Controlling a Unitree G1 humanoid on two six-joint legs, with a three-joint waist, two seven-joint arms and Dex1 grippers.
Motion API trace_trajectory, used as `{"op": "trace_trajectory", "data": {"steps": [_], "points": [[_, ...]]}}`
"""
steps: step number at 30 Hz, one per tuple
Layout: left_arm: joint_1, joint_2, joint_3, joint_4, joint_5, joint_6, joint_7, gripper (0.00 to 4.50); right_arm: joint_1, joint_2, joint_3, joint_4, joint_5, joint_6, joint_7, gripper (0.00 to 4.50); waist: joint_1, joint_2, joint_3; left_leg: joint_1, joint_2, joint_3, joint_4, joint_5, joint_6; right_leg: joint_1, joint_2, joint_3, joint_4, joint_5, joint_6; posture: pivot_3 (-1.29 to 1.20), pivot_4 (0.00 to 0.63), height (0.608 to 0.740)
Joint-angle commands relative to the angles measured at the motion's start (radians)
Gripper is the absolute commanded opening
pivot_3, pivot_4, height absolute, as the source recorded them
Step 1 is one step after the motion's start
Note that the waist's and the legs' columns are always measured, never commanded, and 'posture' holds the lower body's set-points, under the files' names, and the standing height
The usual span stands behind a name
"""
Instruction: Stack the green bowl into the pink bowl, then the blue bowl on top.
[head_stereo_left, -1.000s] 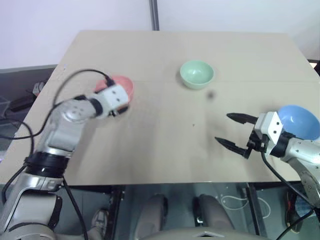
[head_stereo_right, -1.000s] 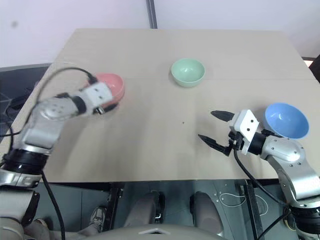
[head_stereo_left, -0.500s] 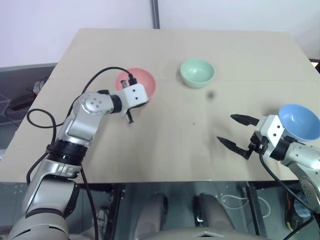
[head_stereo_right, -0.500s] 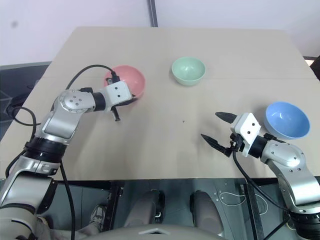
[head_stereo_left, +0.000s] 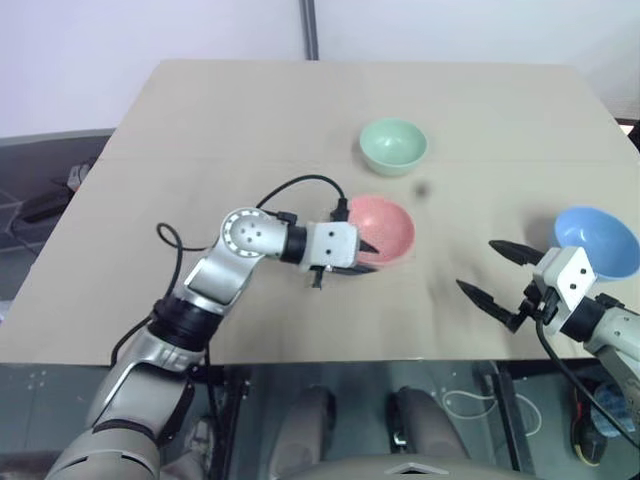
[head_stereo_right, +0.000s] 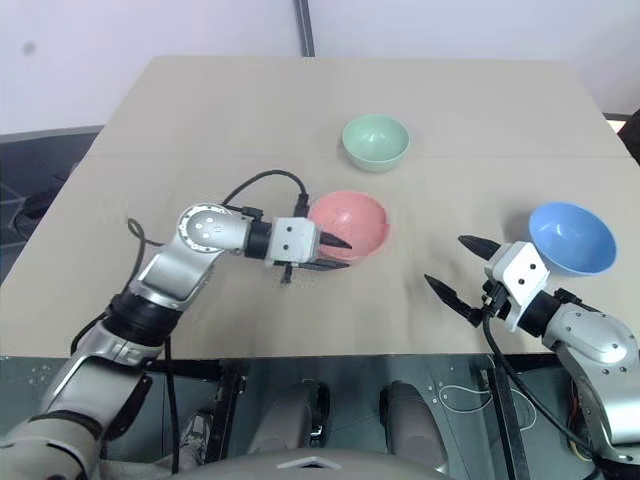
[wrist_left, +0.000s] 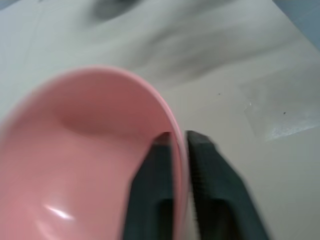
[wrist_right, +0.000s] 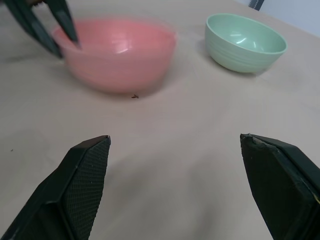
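No stacking is done yet: the left gripper (head_stereo_right: 335, 252) has its jaws clamped on the rim of the pink bowl (head_stereo_right: 352, 222) mid-table, the green bowl (head_stereo_right: 376, 142) and blue bowl (head_stereo_right: 571, 238) sit apart, and the right gripper (head_stereo_right: 460, 272) jaws hang open and empty.

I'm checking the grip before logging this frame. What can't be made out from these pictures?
- Left gripper on the pink bowl: head views hide the rim contact behind the fingers; wrist view is blurred.
- Whether the pink bowl touches the table: unclear.
- Blue bowl: near side hidden behind the right gripper's wrist.
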Motion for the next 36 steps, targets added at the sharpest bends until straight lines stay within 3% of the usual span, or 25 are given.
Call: {"op": "trace_trajectory", "data": {"steps": [1, 2, 4, 19, 22, 27, 32, 36], "points": [[-0.037, -0.021, -0.003, 0.024, 0.051, -0.069, 0.032, 3.00, 0.011, 0.005, -0.031, -0.042, 0.000, -0.026, -0.010, 4.50, 0.000, 0.000, 0.000, 0.000, 0.000, 0.000, 0.000, 0.000, 0.000, 0.000, 0.000, 0.000, 0.000, 0.000, 0.000, 0.00, 0.150, 0.740], [-0.038, -0.022, -0.002, 0.033, 0.067, -0.080, 0.043, 3.65, 0.013, 0.006, -0.031, -0.043, -0.001, -0.028, -0.011, 4.50, -0.001, 0.000, 0.000, 0.000, 0.000, 0.000, 0.000, 0.000, 0.000, 0.000, 0.000, 0.000, 0.000, 0.000, 0.000, 0.00, 0.150, 0.740], [-0.035, -0.026, 0.002, 0.044, 0.089, -0.086, 0.064, 4.47, 0.015, 0.008, -0.031, -0.041, -0.002, -0.032, -0.013, 4.50, -0.002, 0.000, 0.000, 0.000, 0.000, 0.000, 0.000, 0.000, 0.000, 0.000, 0.000, 0.001, 0.000, 0.000, 0.000, 0.00, 0.150, 0.740], [-0.163, -0.157, -0.015, 0.290, 0.325, -0.192, 0.326, 4.47, -0.034, 0.006, -0.018, -0.015, 0.008, -0.028, -0.005, 4.50, 0.003, 0.000, 0.000, -0.001, 0.000, -0.001, 0.001, 0.000, 0.000, 0.000, 0.000, -0.001, 0.000, 0.000, 0.000, 0.00, 0.150, 0.740], [-0.133, -0.155, 0.033, 0.224, 0.219, -0.164, 0.265, 4.47, -0.077, 0.010, -0.005, -0.019, 0.036, 0.019, -0.018, 4.50, -0.004, 0.000, 0.000, 0.000, 0.000, 0.000, 0.001, 0.000, 0.000, 0.000, 0.000, 0.000, 0.000, 0.000, 0.000, 0.00, 0.150, 0.740], [0.021, -0.085, 0.231, -0.015, -0.093, 0.130, 0.169, 4.47, -0.268, 0.015, 0.060, 0.097, -0.010, 0.054, -0.048, 4.50, -0.016, 0.001, 0.000, 0.000, 0.002, 0.000, 0.000, 0.000, 0.000, 0.000, 0.000, 0.001, 0.000, 0.000, 0.000, 0.00, 0.150, 0.740], [0.177, -0.009, 0.402, -0.196, -0.274, 0.364, 0.201, 4.47, -0.493, 0.025, 0.141, 0.344, -0.085, 0.009, -0.014, 4.50, -0.022, 0.001, 0.000, 0.001, 0.002, 0.001, 0.001, 0.000, 0.000, 0.000, -0.001, 0.001, 0.001, 0.000, 0.000, 0.00, 0.150, 0.740], [0.312, -0.048, 0.531, -0.321, -0.354, 0.419, 0.334, 4.47, -0.750, 0.027, 0.276, 0.693, -0.257, -0.167, 0.033, 4.50, -0.021, 0.001, 0.000, 0.000, 0.001, 0.001, 0.001, 0.000, 0.000, -0.001, -0.002, 0.001, 0.000, 0.000, 0.000, 0.00, 0.150, 0.740]]}}
